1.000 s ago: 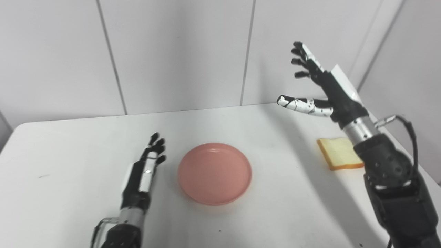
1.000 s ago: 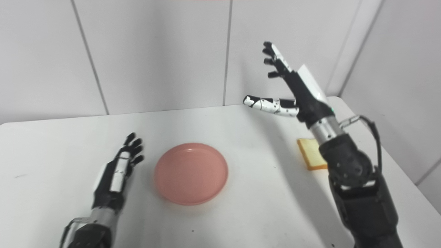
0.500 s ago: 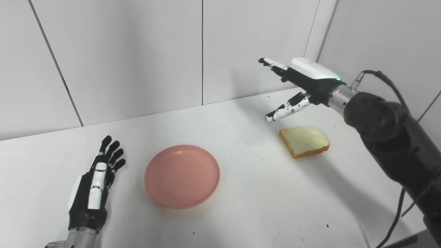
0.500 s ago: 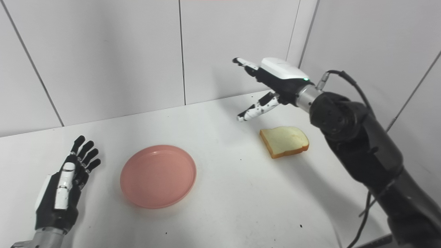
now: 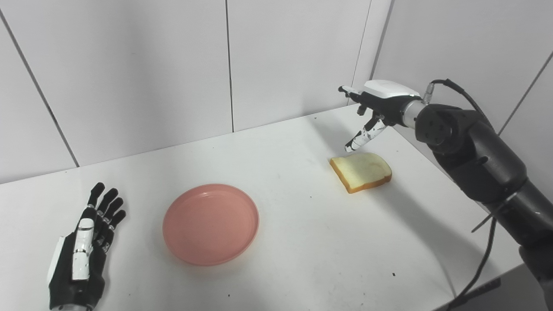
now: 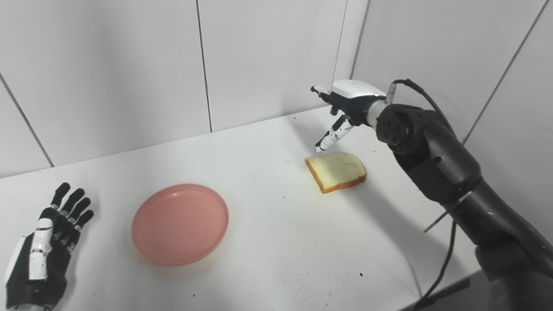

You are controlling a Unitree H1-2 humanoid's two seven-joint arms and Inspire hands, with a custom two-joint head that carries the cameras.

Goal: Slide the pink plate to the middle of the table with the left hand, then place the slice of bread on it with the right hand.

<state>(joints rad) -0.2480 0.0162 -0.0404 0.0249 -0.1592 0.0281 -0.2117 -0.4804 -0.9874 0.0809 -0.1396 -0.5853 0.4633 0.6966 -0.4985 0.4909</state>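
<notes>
The right hand [image 5: 372,103] was up in the upper right of the frame, just above the far edge of the slice of bread [image 5: 362,171]. Its fingers were spread apart and it held nothing. The thumb pointed down toward the bread but did not seem to touch it.

The bread lay flat on the white table [image 5: 302,242], right of the middle. To pick it up well, I think the hand should come down slowly. It should put the thumb on one side and the fingers on the other, then squeeze softly. Bread is soft and could squash or tear.

The pink plate [image 5: 211,223] sat low and left of the middle of the frame, well apart from the bread. It was empty.

The left hand [image 5: 82,255] lay in the lower left corner, near the plate but not touching it. Its fingers were stretched out and it held nothing.
</notes>
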